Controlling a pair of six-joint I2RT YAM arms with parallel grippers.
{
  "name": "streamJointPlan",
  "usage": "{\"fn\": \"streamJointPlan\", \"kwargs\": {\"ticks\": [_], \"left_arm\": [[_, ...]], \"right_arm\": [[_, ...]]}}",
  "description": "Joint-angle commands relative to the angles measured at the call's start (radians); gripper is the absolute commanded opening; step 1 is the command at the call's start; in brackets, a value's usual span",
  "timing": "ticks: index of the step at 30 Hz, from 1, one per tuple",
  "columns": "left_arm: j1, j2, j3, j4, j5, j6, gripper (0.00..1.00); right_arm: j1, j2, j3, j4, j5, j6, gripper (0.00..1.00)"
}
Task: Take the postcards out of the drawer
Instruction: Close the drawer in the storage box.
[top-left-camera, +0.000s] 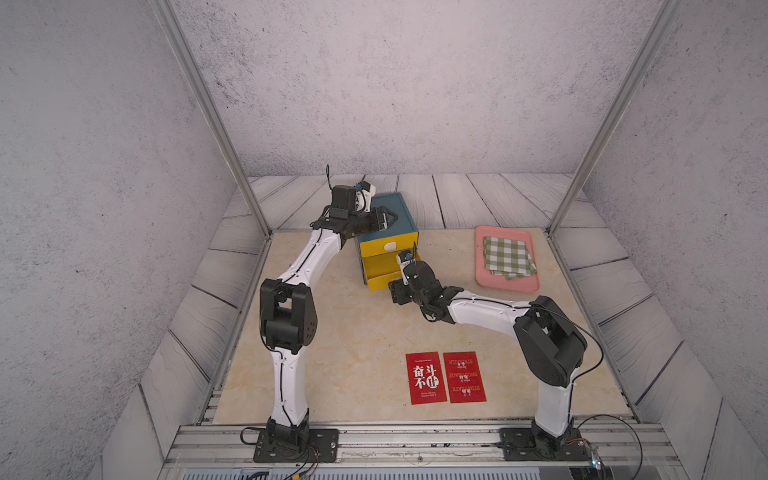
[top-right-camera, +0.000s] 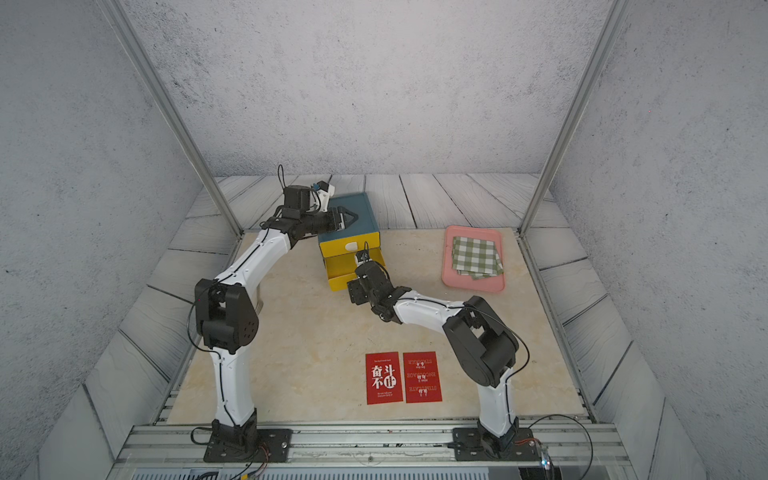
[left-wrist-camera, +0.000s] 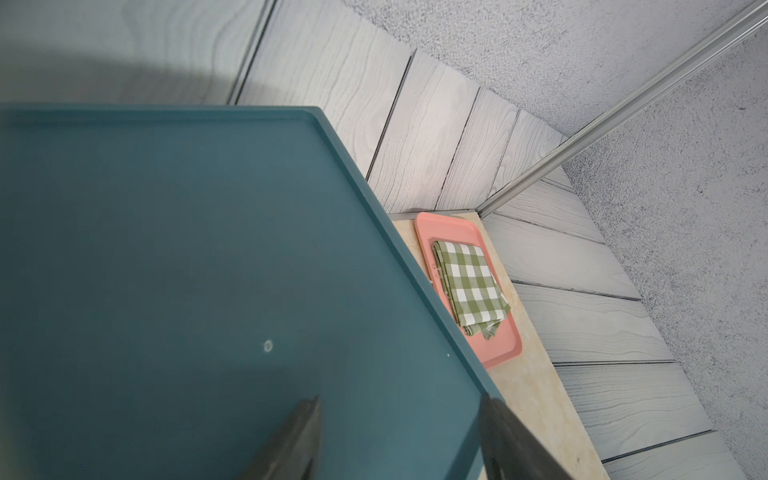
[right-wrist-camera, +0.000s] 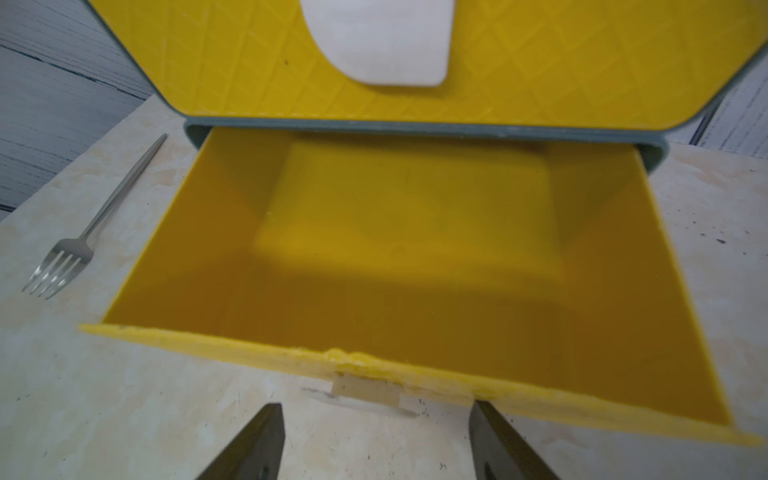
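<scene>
Beige surface (top-left-camera: 332, 353). Teal cabinet (top-left-camera: 400, 208) w/ lower yellow drawer (right-wrist-camera: 415, 249) pulled out. 2 red postcards (top-left-camera: 428, 378) flat on surface, side by side, near front edge. L pincer (left-wrist-camera: 399, 440) above cabinet top, jaws apart; R pincer (right-wrist-camera: 378, 440) facing drawer, apart.

Matt plastic drawer (right-wrist-camera: 166, 249), shiny metal fork (right-wrist-camera: 62, 262), woven cloth (top-left-camera: 509, 257), smooth paper postcards (top-left-camera: 428, 378), smooth plastic tray (top-left-camera: 498, 232).
</scene>
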Motion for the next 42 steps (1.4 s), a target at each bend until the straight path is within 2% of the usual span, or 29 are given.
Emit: {"fn": "streamJointPlan", "kwargs": {"ticks": [1, 9, 15, 31, 42], "left_arm": [[0.002, 0.024, -0.060, -0.119, -0.001, -0.013, 0.65], [0.002, 0.009, -0.085, -0.114, 0.005, -0.014, 0.65], [0.002, 0.009, -0.089, -0.119, 0.011, -0.013, 0.65], [0.002, 0.003, -0.118, -0.111, 0.019, -0.018, 0.65], [0.002, -0.004, -0.146, -0.102, 0.025, -0.021, 0.65]], "right_arm": [[-0.024, 0.062, 0.062, 0.016, -0.034, -0.017, 0.74], [-0.048, 0.162, 0.169, 0.045, -0.065, 0.033, 0.74], [-0.048, 0.206, 0.187, 0.109, -0.046, 0.056, 0.73], [-0.049, 0.263, 0.235, 0.156, 0.038, 0.088, 0.72], [-0.054, 0.280, 0.257, 0.138, 0.044, 0.112, 0.72]]}}
